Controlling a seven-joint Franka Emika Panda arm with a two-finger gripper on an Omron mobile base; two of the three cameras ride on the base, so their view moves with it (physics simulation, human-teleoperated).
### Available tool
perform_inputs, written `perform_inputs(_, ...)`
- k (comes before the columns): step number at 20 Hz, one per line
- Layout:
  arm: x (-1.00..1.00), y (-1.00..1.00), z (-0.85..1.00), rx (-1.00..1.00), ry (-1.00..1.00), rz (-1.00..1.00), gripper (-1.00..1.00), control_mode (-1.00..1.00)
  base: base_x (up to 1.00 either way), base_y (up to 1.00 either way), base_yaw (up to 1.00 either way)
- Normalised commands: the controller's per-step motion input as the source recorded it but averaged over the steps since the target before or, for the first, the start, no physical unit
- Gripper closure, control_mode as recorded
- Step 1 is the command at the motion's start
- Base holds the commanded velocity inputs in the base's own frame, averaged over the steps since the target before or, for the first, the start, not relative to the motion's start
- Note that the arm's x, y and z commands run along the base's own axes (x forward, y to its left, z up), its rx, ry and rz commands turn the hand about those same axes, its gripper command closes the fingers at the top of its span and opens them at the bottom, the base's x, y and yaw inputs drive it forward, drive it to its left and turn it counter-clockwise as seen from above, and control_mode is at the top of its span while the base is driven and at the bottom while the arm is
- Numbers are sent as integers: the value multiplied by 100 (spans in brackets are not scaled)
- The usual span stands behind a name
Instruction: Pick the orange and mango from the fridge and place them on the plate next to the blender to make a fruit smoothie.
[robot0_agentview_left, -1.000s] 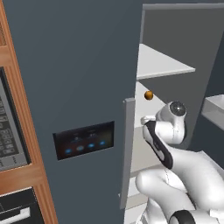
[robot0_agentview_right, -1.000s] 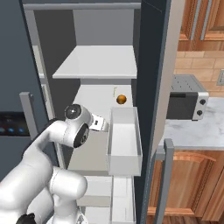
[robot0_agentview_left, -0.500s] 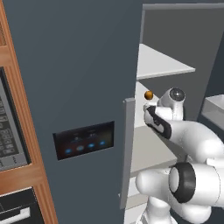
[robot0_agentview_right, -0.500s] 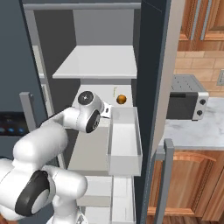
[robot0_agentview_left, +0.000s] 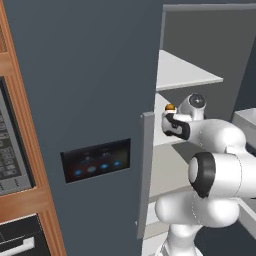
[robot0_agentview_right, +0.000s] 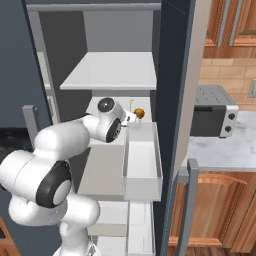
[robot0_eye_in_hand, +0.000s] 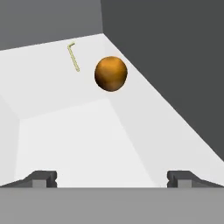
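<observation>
The fridge (robot0_agentview_left: 90, 75) stands with its right door open, showing white shelves (robot0_agentview_right: 115, 70). A dull orange-brown fruit with a darker underside, the mango (robot0_eye_in_hand: 111, 73), rests on the middle shelf near the right wall; it also shows as the mango (robot0_agentview_left: 170, 107) and the mango (robot0_agentview_right: 139, 114). My gripper (robot0_eye_in_hand: 111, 179) is open, fingertips wide apart, a short way in front of the fruit and not touching it. From the base, the gripper (robot0_agentview_right: 131, 118) is just left of the mango. The orange, the plate and the blender are out of view.
A thin yellow bent stick (robot0_eye_in_hand: 73, 57) lies on the shelf behind the mango. A white door bin (robot0_agentview_right: 142, 160) juts out right of my arm. A toaster oven (robot0_agentview_right: 212, 117) sits on the marble counter (robot0_agentview_right: 230, 150) to the right. The fridge's control panel (robot0_agentview_left: 95, 160) glows blue.
My arm has stretched up and into the fridge, bringing the open gripper from outside the middle shelf to close by the mango. The mango has not moved.
</observation>
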Motion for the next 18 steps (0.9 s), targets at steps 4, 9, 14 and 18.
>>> perform_inputs(4,32,-13,0,0,-9,-3,-100,-100,0,0,0)
perform_inputs(9,41,-1,-4,0,-7,0,-100,-100,0,0,0)
perform_inputs(14,44,-6,0,0,-1,0,-100,-100,0,0,0)
perform_inputs(18,49,-19,0,0,0,0,-100,-100,0,0,0)
